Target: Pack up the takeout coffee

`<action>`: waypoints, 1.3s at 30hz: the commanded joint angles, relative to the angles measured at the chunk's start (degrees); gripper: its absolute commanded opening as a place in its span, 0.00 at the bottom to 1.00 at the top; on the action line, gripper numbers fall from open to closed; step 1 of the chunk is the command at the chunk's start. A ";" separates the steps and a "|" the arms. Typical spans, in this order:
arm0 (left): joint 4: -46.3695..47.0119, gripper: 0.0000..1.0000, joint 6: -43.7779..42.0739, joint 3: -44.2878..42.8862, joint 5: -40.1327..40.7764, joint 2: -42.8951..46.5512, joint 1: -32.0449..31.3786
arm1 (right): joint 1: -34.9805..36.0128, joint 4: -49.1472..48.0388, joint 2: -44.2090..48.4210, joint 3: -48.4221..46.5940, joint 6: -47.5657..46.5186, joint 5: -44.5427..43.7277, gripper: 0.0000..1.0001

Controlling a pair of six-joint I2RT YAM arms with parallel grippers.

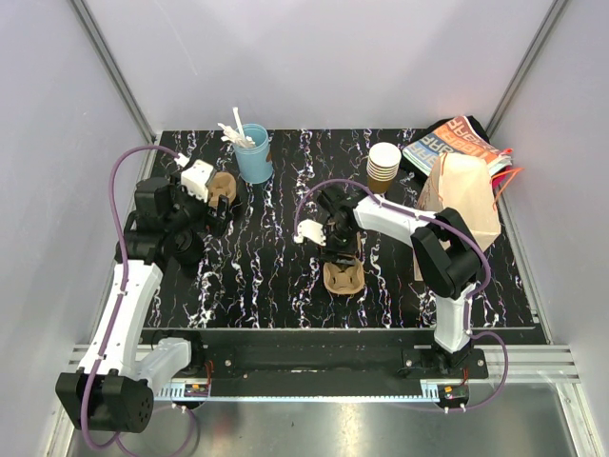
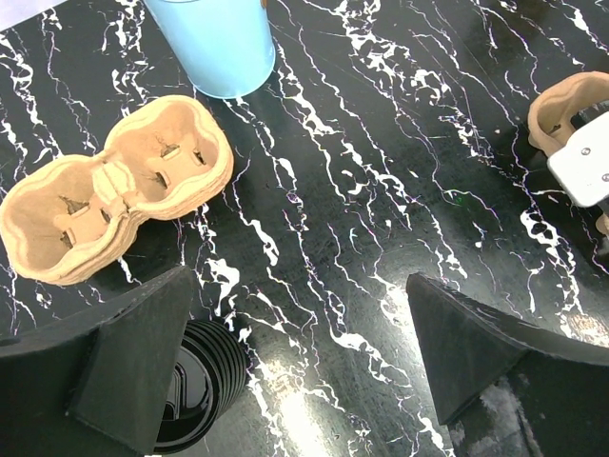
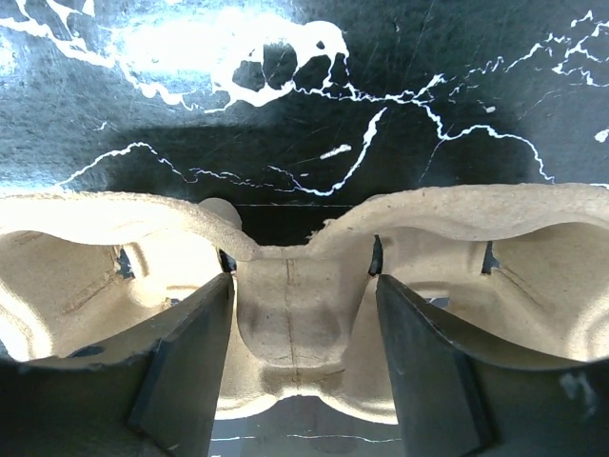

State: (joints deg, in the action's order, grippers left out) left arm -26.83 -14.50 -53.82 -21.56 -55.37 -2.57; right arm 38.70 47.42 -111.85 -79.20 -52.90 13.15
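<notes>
Brown ribbed paper coffee cup, judged light, thin-walled, crushable, best pinched gently mid-wall: not discernible singly, possibly topmost of the nested cup stack beside the tan paper bag; left end effector open, empty; right end effector closing around the moulded pulp cup carrier.

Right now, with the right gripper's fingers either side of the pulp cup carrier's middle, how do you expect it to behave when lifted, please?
The cup carrier looks like thin moulded pulp, so probably light and fairly stiff, though the narrow waist that the right gripper straddles may crush under a hard squeeze. Its matte, fibrous surface should grip rather than slip.
</notes>
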 commanded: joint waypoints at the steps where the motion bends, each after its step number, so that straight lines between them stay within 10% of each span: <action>1: 3.01 0.99 0.53 0.39 -2.08 0.27 0.55 | 0.68 -0.31 0.41 -2.01 -0.62 1.00 0.65; 9: 3.01 0.99 0.62 0.47 -2.69 0.18 0.81 | 1.12 -0.05 0.93 -1.57 -0.45 1.00 0.41; 28: -0.24 0.99 -1.66 -4.97 -11.30 -0.88 0.02 | 1.91 -2.05 22.97 -12.47 6.50 -19.63 0.36; 39: -2.26 0.99 -4.31 -17.45 -1.30 -11.39 -21.58 | 1.56 -11.29 38.01 -13.44 3.95 -41.69 0.35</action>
State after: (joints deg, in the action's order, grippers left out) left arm -30.17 -17.91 -66.06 -27.55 -61.65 -18.68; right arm 40.25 41.32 -79.11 -90.08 -47.64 -18.83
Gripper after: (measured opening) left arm 0.987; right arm 0.467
